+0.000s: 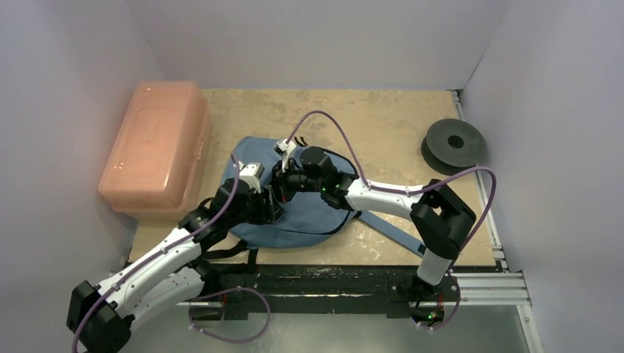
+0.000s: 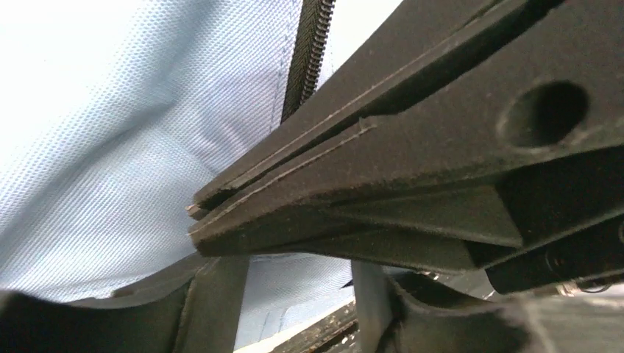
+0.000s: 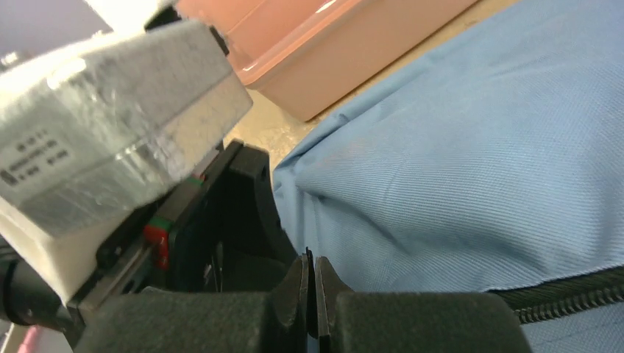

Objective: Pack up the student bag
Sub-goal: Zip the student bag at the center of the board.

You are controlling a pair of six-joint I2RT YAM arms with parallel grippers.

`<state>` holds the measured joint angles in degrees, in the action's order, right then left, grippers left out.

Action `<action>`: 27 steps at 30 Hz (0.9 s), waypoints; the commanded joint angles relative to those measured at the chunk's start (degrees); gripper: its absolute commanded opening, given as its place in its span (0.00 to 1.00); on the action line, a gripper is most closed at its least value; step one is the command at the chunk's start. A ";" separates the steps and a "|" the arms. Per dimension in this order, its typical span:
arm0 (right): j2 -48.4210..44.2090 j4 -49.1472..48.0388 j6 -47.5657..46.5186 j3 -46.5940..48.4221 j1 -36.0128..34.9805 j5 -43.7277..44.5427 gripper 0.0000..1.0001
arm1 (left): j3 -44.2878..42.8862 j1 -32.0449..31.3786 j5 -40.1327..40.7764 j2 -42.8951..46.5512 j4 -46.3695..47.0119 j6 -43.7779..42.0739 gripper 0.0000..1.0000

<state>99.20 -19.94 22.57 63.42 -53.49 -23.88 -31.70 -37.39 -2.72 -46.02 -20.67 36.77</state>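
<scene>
Fabric of the student bag (image 1: 309, 220) is soft, fine-woven blue; right gripper (image 3: 310, 268) jaws clenched, left gripper (image 2: 294, 273) jaws parted.

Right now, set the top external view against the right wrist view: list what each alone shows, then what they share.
Top external only: the dark grey round disc at the table's far right, and the bag's whole outline. Right wrist only: the right gripper seen close, fingers pressed shut, and the black coiled zipper teeth. Both: the soft blue-grey fabric backpack and the salmon-pink hard plastic box beside it.
</scene>
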 commanded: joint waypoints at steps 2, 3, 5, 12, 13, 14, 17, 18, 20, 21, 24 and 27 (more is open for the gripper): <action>-1.12 -3.18 10.20 2.04 0.16 -3.86 0.00 | -0.02 0.14 0.69 -6.03 8.51 -1.14 0.32; -1.38 -3.22 10.87 2.06 0.45 -3.51 0.00 | 0.09 0.18 1.86 -7.12 7.60 -0.78 0.25; -2.18 -2.81 11.26 2.31 0.85 -1.50 0.00 | 1.38 0.19 2.53 -8.30 7.09 -0.08 0.12; -2.35 -1.94 13.83 7.62 8.49 1.93 0.00 | 8.38 0.19 2.55 -5.77 7.21 2.93 0.00; -1.55 -1.78 14.09 9.12 9.94 1.76 0.00 | 9.13 0.21 2.55 -5.07 6.72 3.07 0.00; -0.58 -1.10 14.27 10.93 11.28 1.66 0.00 | 9.79 0.21 2.55 -4.26 6.31 3.00 0.00; 3.58 0.55 14.37 16.67 15.61 1.64 0.00 | 11.32 0.18 4.28 -1.09 4.11 3.21 0.00; 5.77 0.27 14.27 18.15 16.84 1.64 0.00 | 11.80 0.20 4.49 -0.08 3.72 3.17 0.00; 10.44 0.74 13.72 22.85 19.51 1.38 0.00 | 12.46 0.13 4.57 2.37 3.36 3.25 0.00; 12.93 0.71 13.25 24.73 20.54 1.08 0.00 | 12.79 0.15 4.50 3.21 3.36 3.35 0.00; 19.89 2.28 11.87 31.03 22.96 0.37 0.00 | 12.93 0.16 4.20 4.34 3.35 3.54 0.00; 23.36 7.65 9.30 36.59 23.80 1.00 0.00 | 12.15 0.19 3.32 4.00 3.31 2.82 0.00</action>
<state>119.96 -11.05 35.44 91.24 -32.53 -27.90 -20.34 -37.15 1.58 -41.63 -9.52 39.99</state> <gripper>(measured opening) 0.019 0.039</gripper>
